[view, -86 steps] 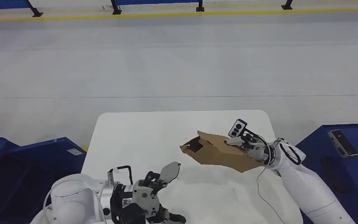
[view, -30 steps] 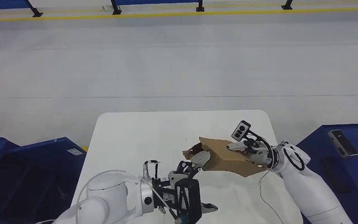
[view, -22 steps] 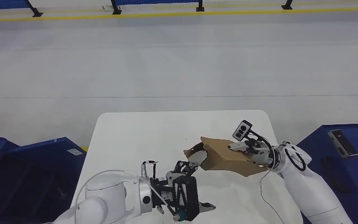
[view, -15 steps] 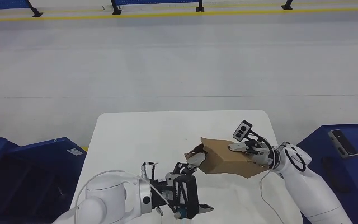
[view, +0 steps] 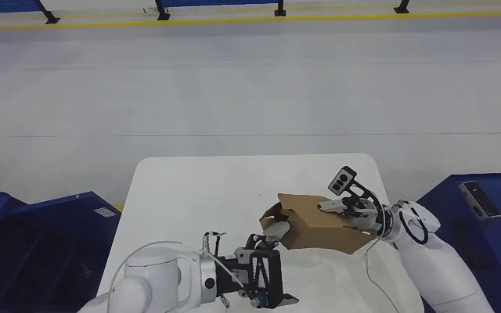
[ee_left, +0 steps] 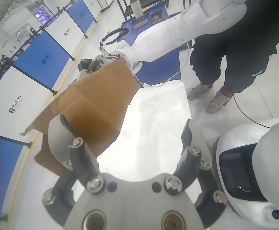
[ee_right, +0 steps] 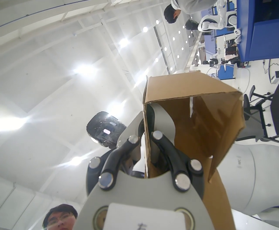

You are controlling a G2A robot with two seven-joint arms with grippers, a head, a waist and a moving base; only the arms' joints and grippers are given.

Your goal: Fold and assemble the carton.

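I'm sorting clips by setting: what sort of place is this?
Probably a robotics lab or test hall: blue barrier panels, other white robots in the background, and rows of high ceiling lights.

The same short word with a small logo is printed on each barrier panel, dark on the white panel and dark on the blue panel too. A wall screen shows lit lines too small to read. A white label at the base of the right gripper carries a cut-off character.
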